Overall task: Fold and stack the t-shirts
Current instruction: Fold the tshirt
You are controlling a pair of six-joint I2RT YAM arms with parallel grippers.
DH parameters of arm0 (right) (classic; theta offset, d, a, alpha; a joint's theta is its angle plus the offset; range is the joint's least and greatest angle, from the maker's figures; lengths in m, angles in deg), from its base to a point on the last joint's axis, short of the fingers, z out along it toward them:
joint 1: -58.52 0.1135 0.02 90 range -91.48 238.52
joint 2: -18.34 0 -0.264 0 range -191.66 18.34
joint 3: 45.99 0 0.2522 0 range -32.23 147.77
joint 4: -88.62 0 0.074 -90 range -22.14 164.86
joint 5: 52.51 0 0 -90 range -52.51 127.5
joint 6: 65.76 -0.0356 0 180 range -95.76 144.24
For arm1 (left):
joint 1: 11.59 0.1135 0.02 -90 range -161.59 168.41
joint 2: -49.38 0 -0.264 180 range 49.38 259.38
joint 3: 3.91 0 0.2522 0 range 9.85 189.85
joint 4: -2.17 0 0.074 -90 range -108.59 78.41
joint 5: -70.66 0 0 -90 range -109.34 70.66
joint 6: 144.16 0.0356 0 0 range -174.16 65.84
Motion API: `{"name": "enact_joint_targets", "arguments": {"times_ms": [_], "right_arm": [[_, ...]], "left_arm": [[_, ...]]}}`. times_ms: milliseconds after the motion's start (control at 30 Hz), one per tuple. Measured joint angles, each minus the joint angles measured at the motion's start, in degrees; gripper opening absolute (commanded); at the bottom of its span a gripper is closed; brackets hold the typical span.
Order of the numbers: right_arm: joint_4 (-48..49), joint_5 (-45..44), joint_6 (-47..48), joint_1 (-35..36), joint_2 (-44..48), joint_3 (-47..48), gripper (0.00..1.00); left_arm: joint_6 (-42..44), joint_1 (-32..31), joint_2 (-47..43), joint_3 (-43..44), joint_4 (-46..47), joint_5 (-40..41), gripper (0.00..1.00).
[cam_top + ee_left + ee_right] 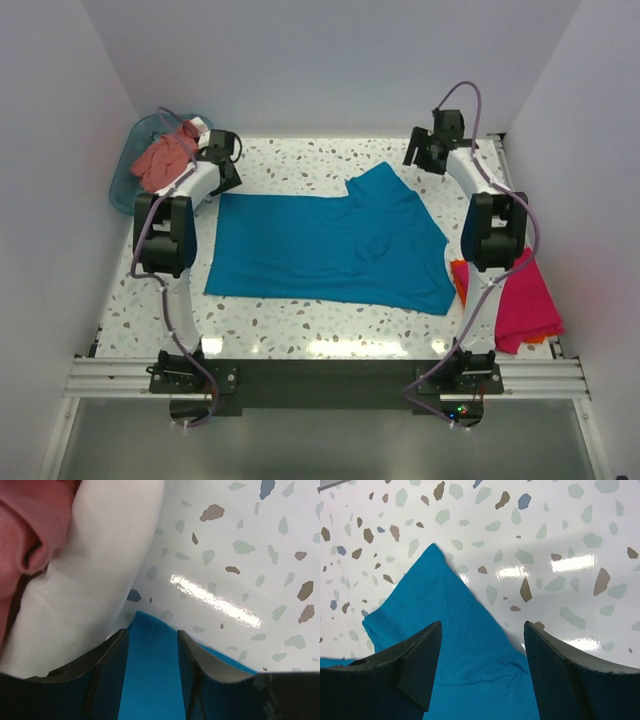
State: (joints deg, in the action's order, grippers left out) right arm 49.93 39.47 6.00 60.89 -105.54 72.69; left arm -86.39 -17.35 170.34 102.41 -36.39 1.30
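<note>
T-shirt (330,250) in teal-blue lies under left end effector (152,632) and right end effector (482,625), both parted and empty.

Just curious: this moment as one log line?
teal t-shirt: spread out | left gripper: open over far-left corner | right gripper: open over far tip

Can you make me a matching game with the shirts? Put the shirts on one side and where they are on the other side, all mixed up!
Shirts:
1. teal-blue t-shirt
2. magenta-pink t-shirt
3. salmon-pink t-shirt
4. orange t-shirt

Places:
A. in the basket at the far left corner
B. spread out in the middle of the table
C. on top of the pile beside the right arm
D. peeking out from the bottom of that pile

Right pairs: 1-B, 2-C, 3-A, 4-D.
</note>
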Motion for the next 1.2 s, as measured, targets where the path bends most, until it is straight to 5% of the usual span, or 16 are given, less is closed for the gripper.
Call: {"name": "enact_joint_targets", "arguments": {"times_ms": [433, 1000, 1133, 1200], "right_arm": [[-1.95, -4.26, 6.23, 5.31, -10.71, 8.26, 0.7], [-4.87, -8.72, 9.68, 7.76, -17.51, 16.79, 0.69], [-5.46, -9.07, 9.79, 8.28, -17.94, 16.76, 0.59], [-5.46, -9.18, 9.79, 8.52, -17.94, 16.72, 0.45]], "left_arm": [[0.37, 0.0, 4.83, 2.8, -0.74, 0.46, 0.46], [0.44, 0.11, 5.92, 2.78, -0.52, 0.44, 0.26], [0.46, 0.11, 6.01, 2.73, -0.35, 0.46, 0.22], [0.48, 0.11, 6.01, 2.69, -0.17, 0.46, 0.19]]}}
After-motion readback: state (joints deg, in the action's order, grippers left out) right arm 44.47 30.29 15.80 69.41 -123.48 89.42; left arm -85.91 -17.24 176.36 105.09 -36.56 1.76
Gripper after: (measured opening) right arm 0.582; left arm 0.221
